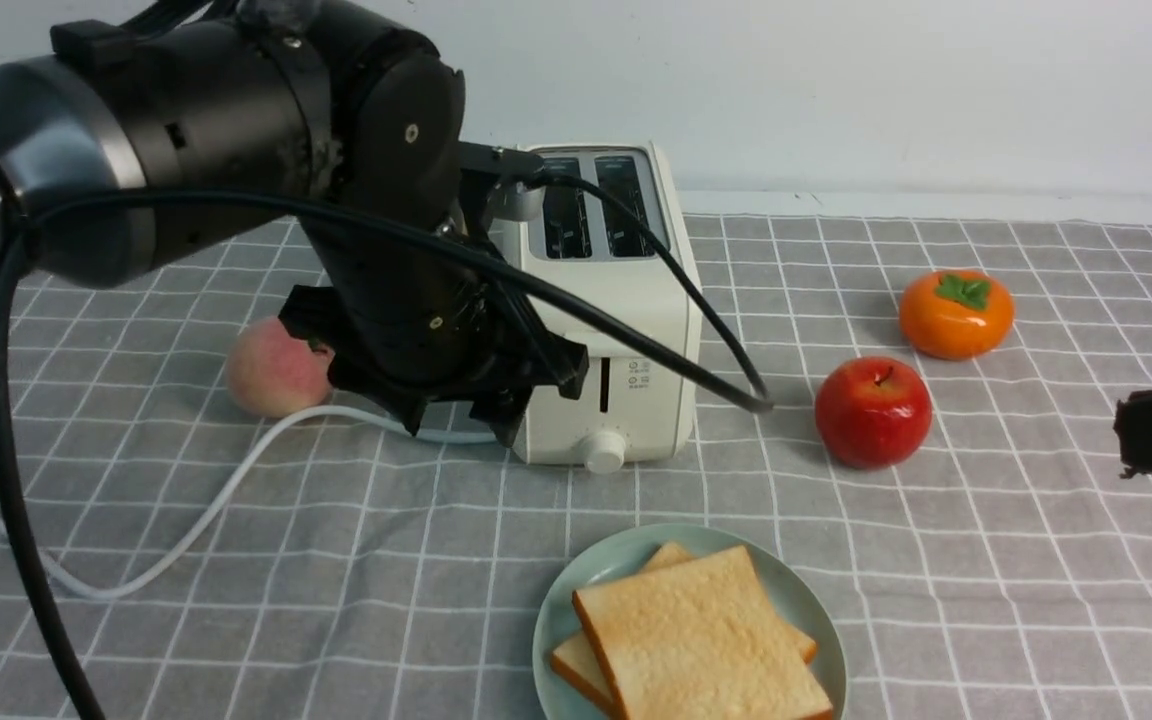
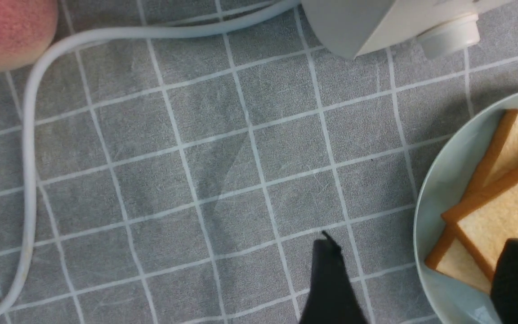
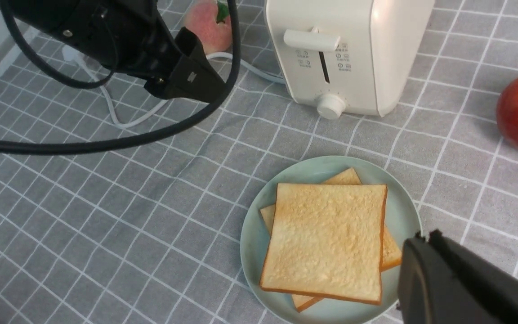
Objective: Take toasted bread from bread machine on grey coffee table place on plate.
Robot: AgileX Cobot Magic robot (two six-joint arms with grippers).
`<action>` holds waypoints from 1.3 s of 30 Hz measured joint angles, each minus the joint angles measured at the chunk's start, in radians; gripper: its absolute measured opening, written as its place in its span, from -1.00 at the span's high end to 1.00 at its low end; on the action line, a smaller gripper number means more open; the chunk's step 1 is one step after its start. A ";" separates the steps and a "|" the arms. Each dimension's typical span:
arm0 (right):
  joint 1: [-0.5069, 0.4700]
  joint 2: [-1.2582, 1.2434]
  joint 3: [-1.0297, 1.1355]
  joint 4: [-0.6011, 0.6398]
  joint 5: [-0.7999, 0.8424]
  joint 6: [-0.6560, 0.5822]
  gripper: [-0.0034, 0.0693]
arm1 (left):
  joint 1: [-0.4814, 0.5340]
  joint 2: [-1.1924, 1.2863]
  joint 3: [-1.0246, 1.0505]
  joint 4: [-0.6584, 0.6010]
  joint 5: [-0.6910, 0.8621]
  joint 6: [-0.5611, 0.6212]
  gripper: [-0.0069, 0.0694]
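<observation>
Toasted bread on plate; left claw gapes empty, right claw closed

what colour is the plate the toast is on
The plate is pale mint green, clearest in the right wrist view.

toasted bread golden, brown crust | plate mint-green | bread machine cream-white | table grey, white grid | apple red

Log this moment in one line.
toast: two slices on plate | toaster: slots empty | left end effector: open, empty | right end effector: shut, empty
</observation>
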 joint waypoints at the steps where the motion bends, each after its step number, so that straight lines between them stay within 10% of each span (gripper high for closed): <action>1: 0.000 -0.006 0.001 -0.006 -0.002 0.000 0.95 | 0.000 -0.003 0.000 0.000 0.009 -0.003 -0.23; 15: 0.000 -0.234 0.220 -0.023 -0.298 0.003 0.93 | 0.000 -0.134 0.009 0.008 0.086 -0.054 0.86; 39: 0.000 -0.420 0.329 -0.091 -0.157 0.028 0.91 | 0.000 -0.741 0.109 0.027 0.186 -0.115 0.86</action>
